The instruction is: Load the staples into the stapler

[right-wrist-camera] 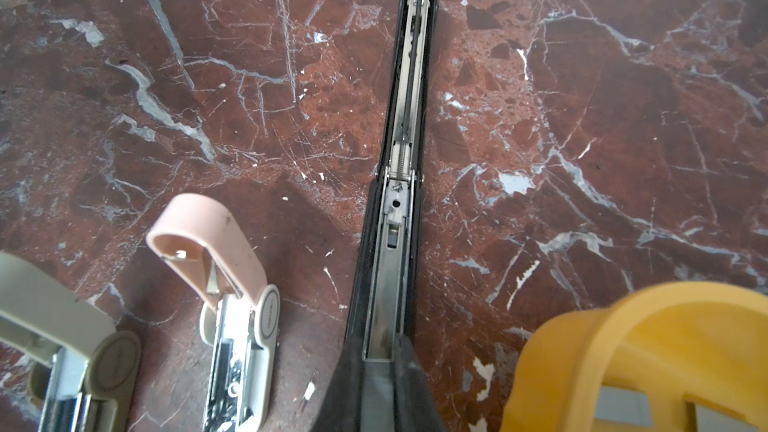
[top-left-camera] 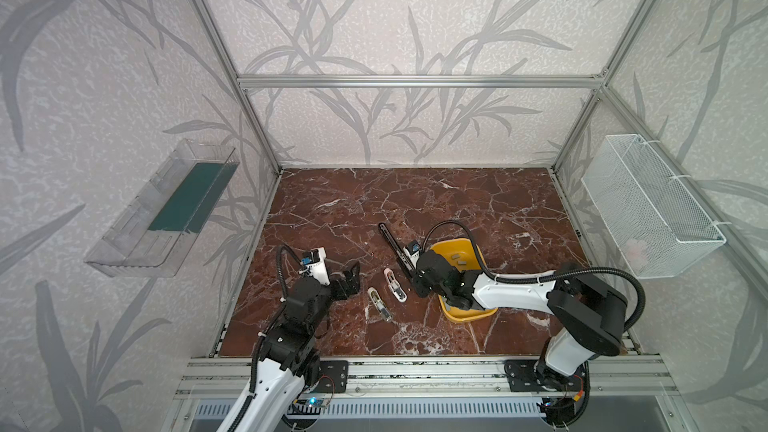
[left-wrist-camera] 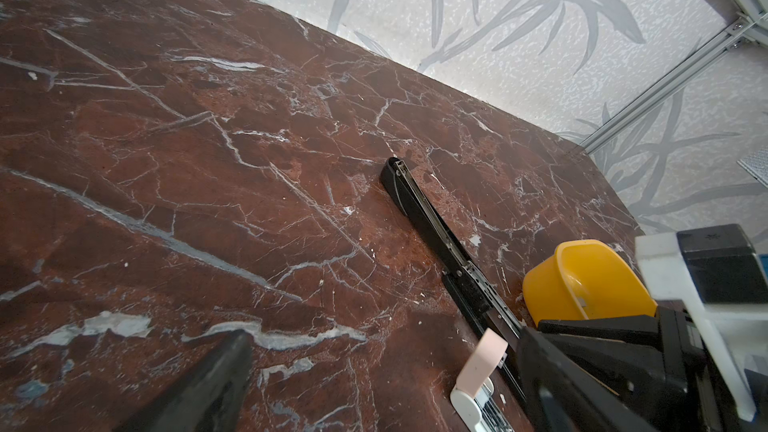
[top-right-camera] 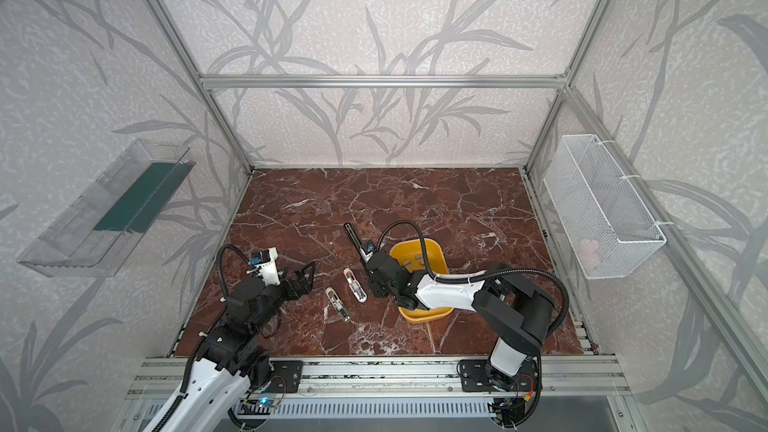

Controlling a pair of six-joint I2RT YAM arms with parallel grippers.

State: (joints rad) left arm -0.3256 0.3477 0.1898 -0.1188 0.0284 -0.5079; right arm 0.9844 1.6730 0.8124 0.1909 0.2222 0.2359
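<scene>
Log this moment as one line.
left gripper: open, empty | right gripper: shut, at end of long black opened stapler | grey metal staple strips: in yellow plastic tub

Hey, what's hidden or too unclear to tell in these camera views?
- Right gripper: whether its shut fingers hold anything at the long black stapler; the right wrist view's edge cuts them off, its arm covers them in both top views.
- Grey metal staple strips in the yellow plastic tray: count unknown; that arm covers most in both top views.
- Small beige stapler: cut off by the right wrist view's edge.
</scene>
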